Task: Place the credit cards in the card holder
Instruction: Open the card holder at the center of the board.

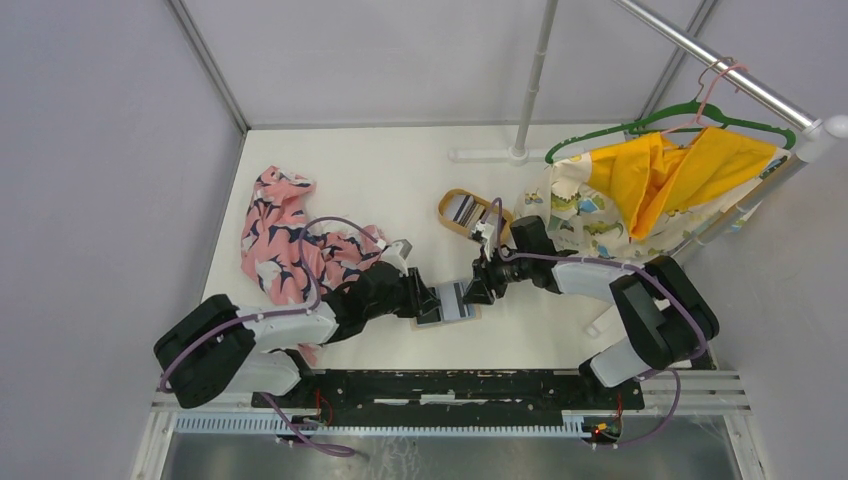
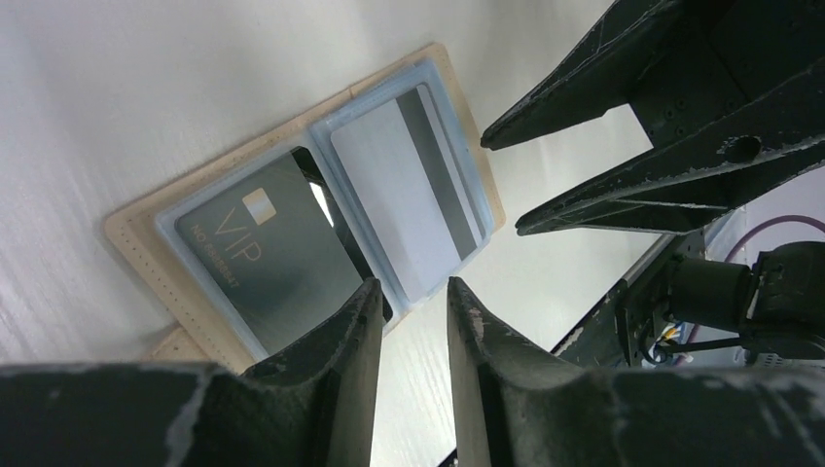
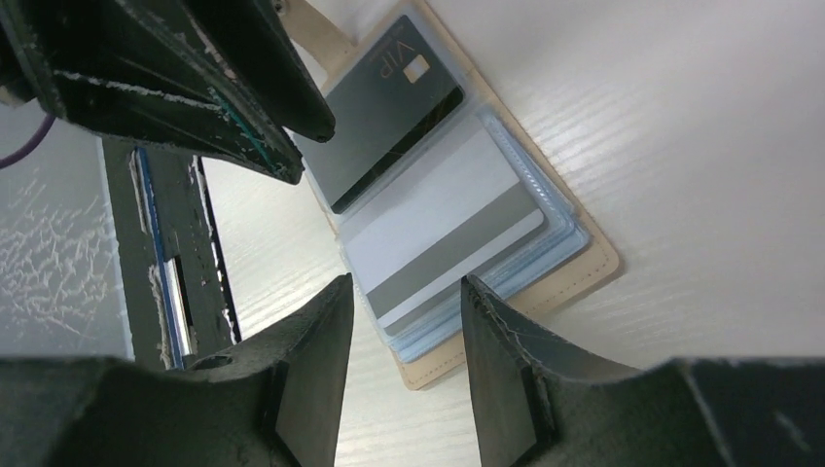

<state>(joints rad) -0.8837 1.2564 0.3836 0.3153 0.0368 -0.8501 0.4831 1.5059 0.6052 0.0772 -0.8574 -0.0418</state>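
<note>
The card holder [image 1: 457, 299] lies open on the white table between my two grippers, tan outside with grey-blue sleeves [image 2: 457, 146]. A dark credit card marked VIP [image 2: 261, 251] sits in one side. A pale card with a grey stripe [image 2: 404, 190] sits in the other, its end inside the sleeve [image 3: 428, 248]. My left gripper [image 2: 413, 287] hovers at the holder's edge near the fold, open a narrow gap, with bare table between its fingers. My right gripper [image 3: 409, 284] is open at the pale card's end, holding nothing.
An oval wooden-rimmed tray [image 1: 443, 208] with more cards stands behind the holder. A pink patterned cloth [image 1: 285, 245] lies at the left. A yellow garment [image 1: 670, 180] hangs on hangers from a rack at the right, whose white pole [image 1: 535, 80] stands at the back.
</note>
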